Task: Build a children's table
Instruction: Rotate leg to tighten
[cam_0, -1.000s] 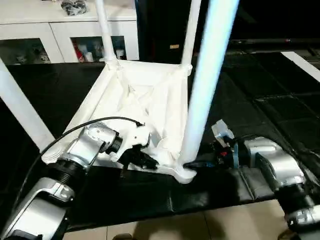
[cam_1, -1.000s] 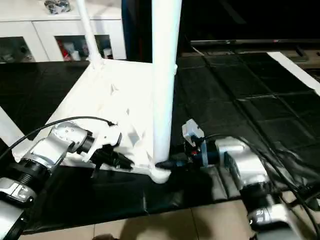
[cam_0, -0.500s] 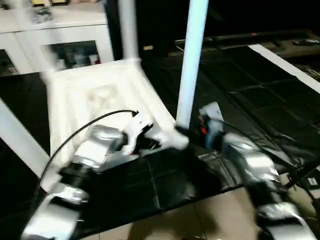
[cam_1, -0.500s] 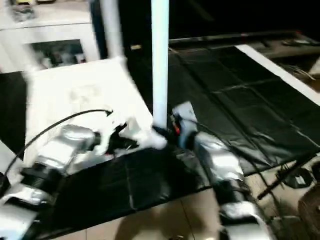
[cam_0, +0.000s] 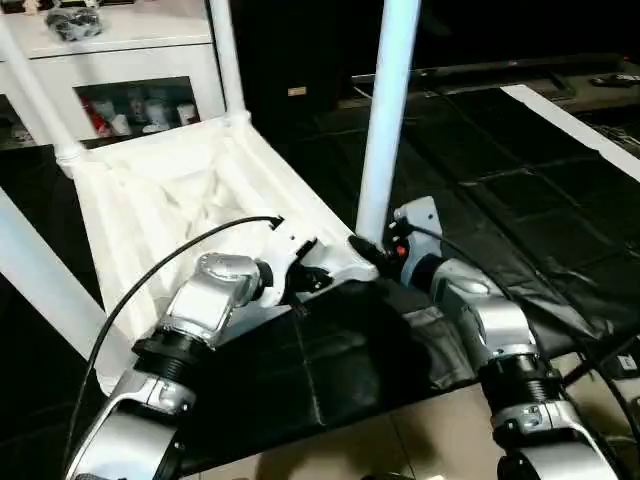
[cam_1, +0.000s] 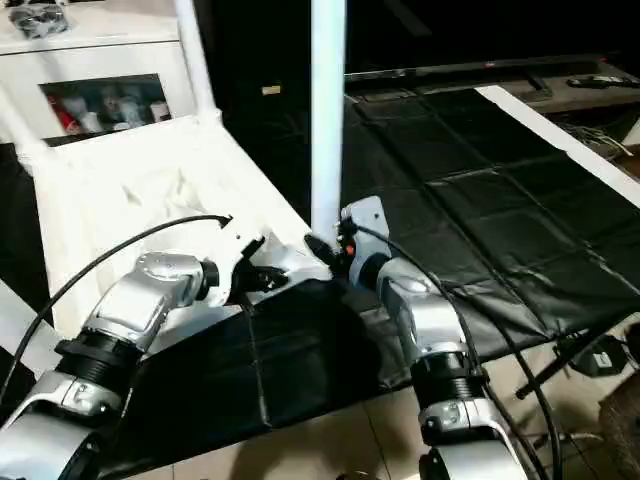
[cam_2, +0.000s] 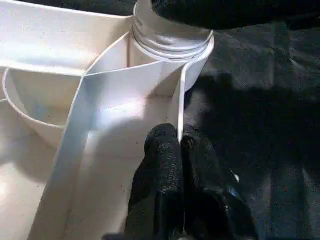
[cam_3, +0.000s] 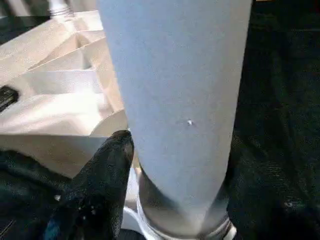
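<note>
Seemingly, left tool (cam_2: 180, 145) astride table rim (cam_2: 176, 107).

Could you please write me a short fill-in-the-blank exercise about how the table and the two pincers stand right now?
1. The white table top lies with its ribbed underside facing ____.
2. The left pincer is shut on the top's thin ____.
3. The right pincer is at the base of the nearest ____, which stands upright in its corner socket.
4. The mat beneath the table is ____ in colour.

Missing words: up; edge wall; leg; black
</note>
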